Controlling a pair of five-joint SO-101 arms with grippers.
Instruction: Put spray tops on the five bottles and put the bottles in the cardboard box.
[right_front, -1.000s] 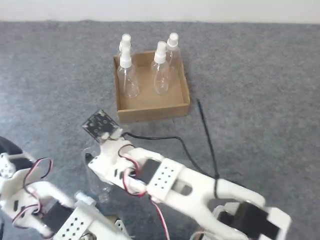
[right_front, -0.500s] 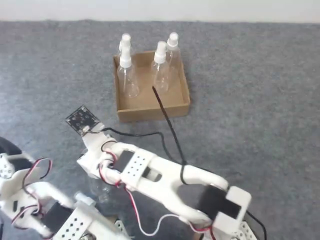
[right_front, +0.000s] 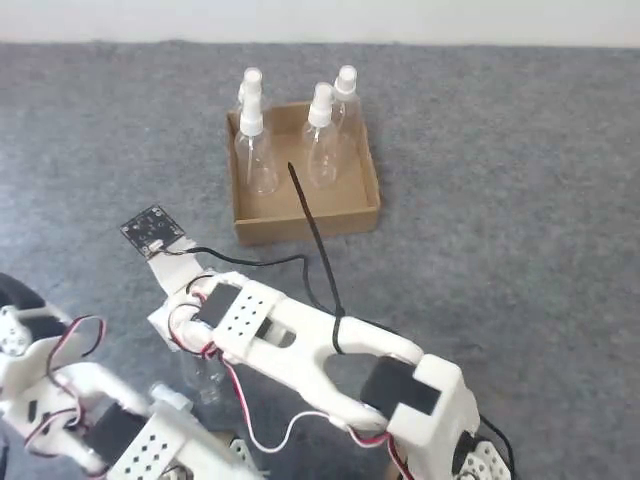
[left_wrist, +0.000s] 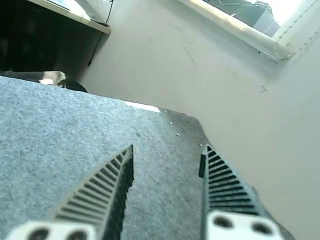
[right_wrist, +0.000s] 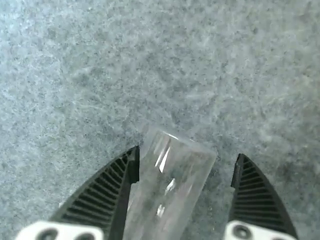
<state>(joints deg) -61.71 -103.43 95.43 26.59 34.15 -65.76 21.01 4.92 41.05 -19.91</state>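
Note:
A clear bottle (right_wrist: 170, 175) with no spray top on it lies on the grey carpet between the fingers of my right gripper (right_wrist: 187, 155). The gripper is open, and the bottle sits closer to one finger (right_wrist: 107, 192) than to the other. From above, that bottle (right_front: 205, 375) shows partly under the right arm (right_front: 290, 335) near the front left. The cardboard box (right_front: 305, 218) stands at the back and holds several upright bottles with white spray tops (right_front: 252, 125). My left gripper (left_wrist: 169, 148) is open, holds nothing and points toward a pale wall.
The left arm (right_front: 60, 400) fills the front left corner, next to the bottle. A stiff black cable (right_front: 315, 240) from the right arm juts up in front of the box. Grey carpet (right_front: 500, 200) spreads bare to the right of the box.
The right arm has swung to the left, its wrist camera board shifting left and slightly back. The black cable moved with it and now crosses the box.

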